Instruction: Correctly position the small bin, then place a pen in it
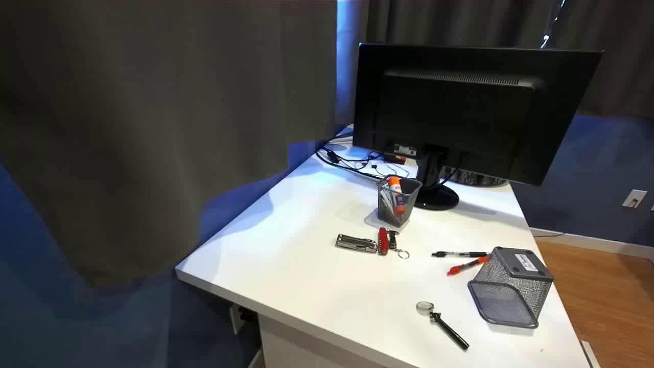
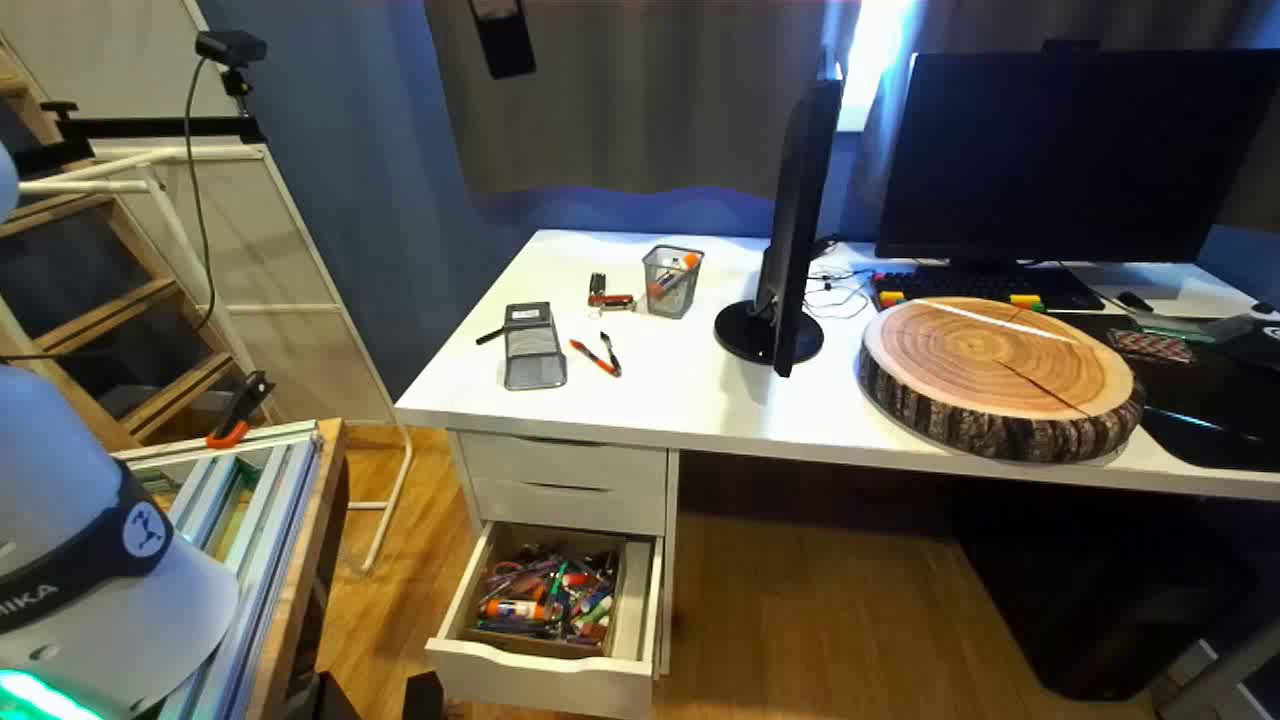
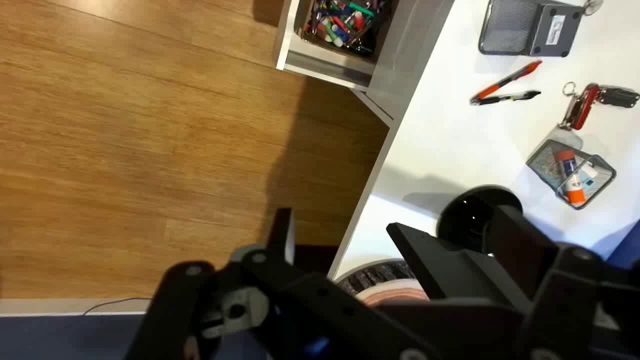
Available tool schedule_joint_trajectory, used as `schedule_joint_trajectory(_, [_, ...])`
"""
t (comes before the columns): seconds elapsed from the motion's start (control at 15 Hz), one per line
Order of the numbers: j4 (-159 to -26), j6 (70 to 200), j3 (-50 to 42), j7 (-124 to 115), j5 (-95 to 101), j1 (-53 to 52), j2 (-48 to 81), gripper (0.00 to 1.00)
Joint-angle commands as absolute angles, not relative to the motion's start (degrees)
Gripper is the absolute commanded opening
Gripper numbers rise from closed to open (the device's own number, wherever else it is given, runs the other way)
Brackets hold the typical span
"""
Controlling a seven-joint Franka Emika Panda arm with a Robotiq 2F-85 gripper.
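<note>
In an exterior view: small bin (image 1: 512, 288) sits base up toward the front of the bench (image 1: 317, 276), label and feet showing. Looks flipped as the setup for step one; no pen goes in until it's righted. Black pen (image 1: 460, 254) and orange pen (image 1: 466, 266) lie flat beside it, probably the step-two candidates. Magnifier (image 1: 448, 329) lies near the bin, on the side away from the pens. Mesh cup (image 1: 410, 202) holding a glue stick (image 1: 397, 197) stands upright farther back, presumably the reference for how the bin should end up. Multitool (image 1: 356, 243) and red knife (image 1: 382, 241) lie near that cup, monitor (image 1: 449, 117) beyond.

Also in an exterior view: both pens are apart from the bin, on its monitor side. Drawer (image 2: 545, 682) is open below, full of stationery; a low approach would have to avoid it. Wood slab (image 2: 1000, 360) sits well apart past the monitor, not an obstacle. Arm (image 2: 80, 470) is in the foreground, off the bench.

Wrist view: claw (image 3: 340, 220) is wide, jaws well apart, nothing held. That probably suits taking the bin by its walls. Not lined up: bin is well apart, pens just beside it. Pens meet or nearly meet at one end, so isolating one needs care; tipping the bin could knock them.
</note>
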State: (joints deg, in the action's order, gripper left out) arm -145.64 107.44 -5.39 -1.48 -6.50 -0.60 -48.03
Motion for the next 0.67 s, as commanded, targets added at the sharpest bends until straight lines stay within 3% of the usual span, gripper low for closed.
schedule_joint_trajectory(0.0, [-145.5,107.3,-4.6,-0.8,-7.2,0.4,-47.9,1.00])
schedule_joint_trajectory(0.33, [-145.5,107.3,-4.7,-0.8,-7.2,0.4,-47.9,1.00])
schedule_joint_trajectory(0.6, [-145.5,106.7,-2.0,3.2,-12.2,-6.4,-42.9,1.00])
